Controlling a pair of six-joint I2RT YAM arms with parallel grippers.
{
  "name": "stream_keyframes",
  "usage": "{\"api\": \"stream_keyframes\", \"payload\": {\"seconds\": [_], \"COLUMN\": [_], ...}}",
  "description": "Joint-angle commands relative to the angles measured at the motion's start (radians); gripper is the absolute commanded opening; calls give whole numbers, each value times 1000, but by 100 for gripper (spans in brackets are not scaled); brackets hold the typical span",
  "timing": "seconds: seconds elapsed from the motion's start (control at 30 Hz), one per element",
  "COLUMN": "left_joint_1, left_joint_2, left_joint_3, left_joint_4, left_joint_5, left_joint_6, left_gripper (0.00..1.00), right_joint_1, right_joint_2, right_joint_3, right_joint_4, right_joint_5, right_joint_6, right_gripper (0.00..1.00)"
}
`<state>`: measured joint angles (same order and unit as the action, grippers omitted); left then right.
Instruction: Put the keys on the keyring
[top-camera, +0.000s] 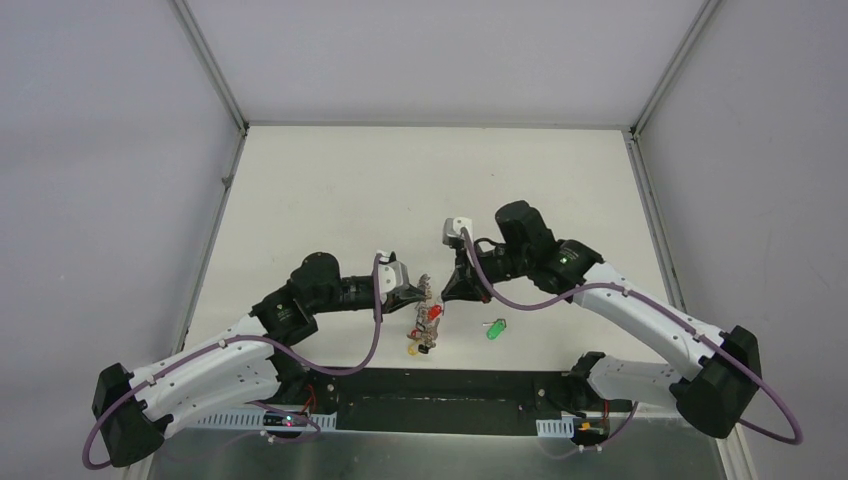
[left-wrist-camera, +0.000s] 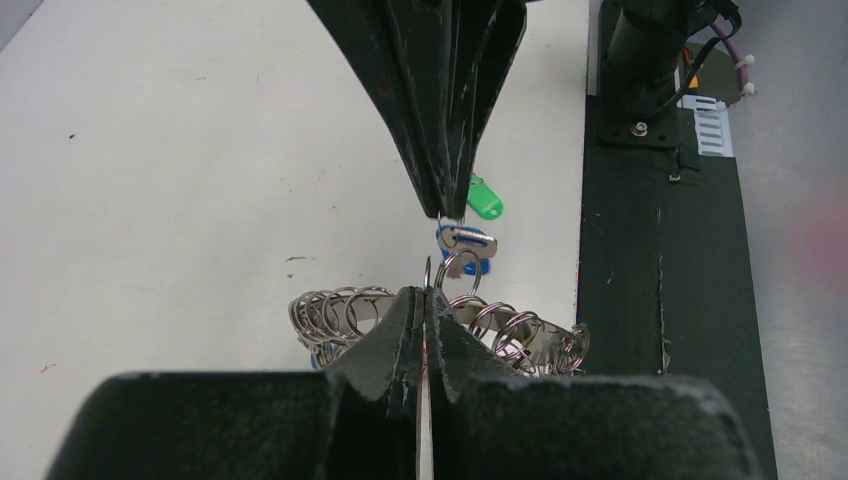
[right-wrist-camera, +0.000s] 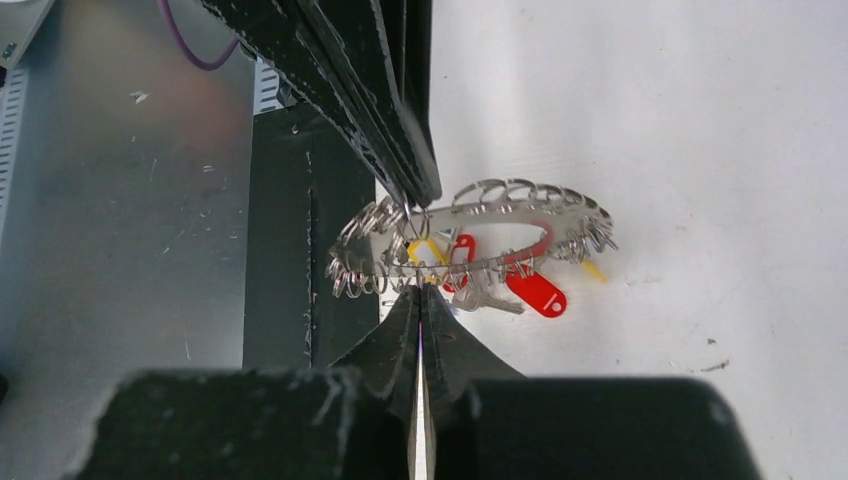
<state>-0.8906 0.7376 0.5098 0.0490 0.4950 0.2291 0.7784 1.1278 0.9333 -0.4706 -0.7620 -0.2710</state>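
Observation:
The keyring (top-camera: 428, 303) is a large silvery ring strung with small split rings and keys, held above the table between both grippers. My left gripper (left-wrist-camera: 427, 292) is shut on its rim (left-wrist-camera: 340, 310). My right gripper (left-wrist-camera: 447, 212) comes in from the right, shut on the blue-tagged key (left-wrist-camera: 466, 240), whose small split ring hangs right at the keyring. In the right wrist view my right gripper (right-wrist-camera: 421, 290) is shut against the keyring (right-wrist-camera: 520, 190), and the blue key is hidden. The green-tagged key (top-camera: 496, 328) lies on the table to the right of the grippers; it also shows in the left wrist view (left-wrist-camera: 484, 198).
Red-tagged keys (right-wrist-camera: 537, 293) and a yellow-tagged key (right-wrist-camera: 430, 250) hang from the keyring. The black base plate (top-camera: 450, 385) runs along the near edge, just behind the keyring in the right wrist view (right-wrist-camera: 280, 250). Grey walls enclose the white table (top-camera: 400, 190).

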Motion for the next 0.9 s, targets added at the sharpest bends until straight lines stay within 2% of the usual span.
{"api": "stream_keyframes", "payload": {"seconds": [0.0, 0.4, 0.63, 0.87], "left_joint_1": [-4, -3, -3, -3], "left_joint_2": [-6, -1, -2, -9], "left_joint_3": [55, 50, 52, 52], "left_joint_4": [98, 96, 97, 96], "left_joint_5": [40, 0, 14, 17], "left_joint_6": [10, -10, -16, -17], "left_gripper": [0, 0, 0, 0], "right_joint_1": [59, 145, 154, 155], "right_joint_2": [41, 11, 5, 12], "right_joint_3": [69, 67, 75, 76], "right_joint_4": [70, 116, 120, 100], "right_joint_5": [23, 17, 175, 238], "right_joint_6": [-24, -32, -3, 5], "right_gripper": [0, 0, 0, 0]}}
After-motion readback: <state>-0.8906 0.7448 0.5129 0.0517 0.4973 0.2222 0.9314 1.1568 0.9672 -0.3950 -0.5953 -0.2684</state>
